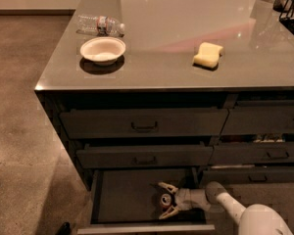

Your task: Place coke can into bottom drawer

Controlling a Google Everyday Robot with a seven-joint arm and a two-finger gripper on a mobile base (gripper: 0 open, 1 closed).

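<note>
The bottom drawer (125, 199) is pulled out below the two upper drawers, and its dark floor shows. The coke can (165, 199) stands upright on that floor near the right side, silver top facing up. My gripper (165, 200) reaches into the drawer from the right on the white arm. Its fingers are spread open on either side of the can, one fingertip (163, 186) behind it and one in front. Neither finger looks pressed against the can.
On the grey counter are a white bowl (103, 50), a clear water bottle (100, 25) lying behind it, and a yellow sponge (208, 55). The two upper drawers (143, 123) are closed. A dark rack (291, 4) sits at the far right corner. A brown floor lies to the left.
</note>
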